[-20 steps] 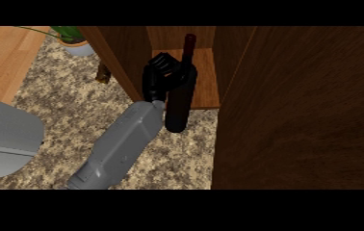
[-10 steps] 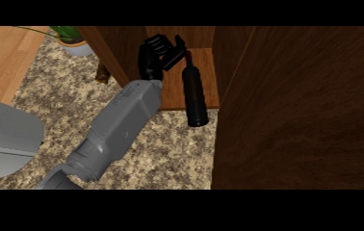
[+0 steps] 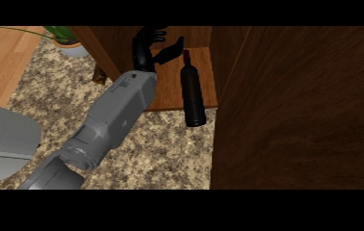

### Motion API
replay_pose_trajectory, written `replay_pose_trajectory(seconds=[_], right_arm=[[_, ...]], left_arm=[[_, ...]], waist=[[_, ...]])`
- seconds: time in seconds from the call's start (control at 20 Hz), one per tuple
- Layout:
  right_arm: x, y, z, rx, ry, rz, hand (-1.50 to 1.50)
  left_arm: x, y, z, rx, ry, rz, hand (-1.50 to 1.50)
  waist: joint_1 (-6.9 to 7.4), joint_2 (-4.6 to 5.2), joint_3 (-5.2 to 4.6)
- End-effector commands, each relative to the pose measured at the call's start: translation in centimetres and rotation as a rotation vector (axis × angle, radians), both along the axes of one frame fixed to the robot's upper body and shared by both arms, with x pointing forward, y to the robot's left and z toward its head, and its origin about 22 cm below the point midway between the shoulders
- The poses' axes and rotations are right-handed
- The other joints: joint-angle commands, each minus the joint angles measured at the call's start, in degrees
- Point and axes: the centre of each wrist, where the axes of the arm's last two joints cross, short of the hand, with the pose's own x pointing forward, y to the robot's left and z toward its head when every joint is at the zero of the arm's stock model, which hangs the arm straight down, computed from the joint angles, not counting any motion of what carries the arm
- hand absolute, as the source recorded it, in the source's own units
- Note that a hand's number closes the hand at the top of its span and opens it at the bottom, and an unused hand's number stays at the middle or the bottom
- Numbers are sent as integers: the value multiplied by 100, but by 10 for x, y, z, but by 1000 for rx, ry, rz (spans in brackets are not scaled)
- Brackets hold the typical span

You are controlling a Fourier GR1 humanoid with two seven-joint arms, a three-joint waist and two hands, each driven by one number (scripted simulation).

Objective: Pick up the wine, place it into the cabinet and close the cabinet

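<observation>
Head view: my left hand (image 3: 150,49) is spread just left of the wine (image 3: 192,93) lying in the cabinet (image 3: 174,88), so I'd judge the door (image 3: 292,109) comes next.

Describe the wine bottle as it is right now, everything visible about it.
The wine bottle is dark, nearly black, with a slim neck and a reddish top at the far end. It looks like glossy glass. It sits on the cabinet's wooden shelf, neck pointing into the cabinet, base at the shelf's front edge and appearing to reach past it over the speckled counter. The hand hovers open just left of the neck, not gripping it. The open cabinet door is to its right.
</observation>
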Motion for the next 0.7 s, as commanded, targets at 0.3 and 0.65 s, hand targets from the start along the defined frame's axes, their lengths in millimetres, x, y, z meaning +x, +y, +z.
replay_pose_trajectory(seconds=[0.3,0.65], right_arm=[[-24,-10,18,57,-56,56,-150],[-24,-4,9,60,-29,56,-150]], left_arm=[[9,36,0,103,37,77,-150],[2,62,-21,148,37,93,-150]], waist=[[-35,48,-5],[-16,41,-8]])
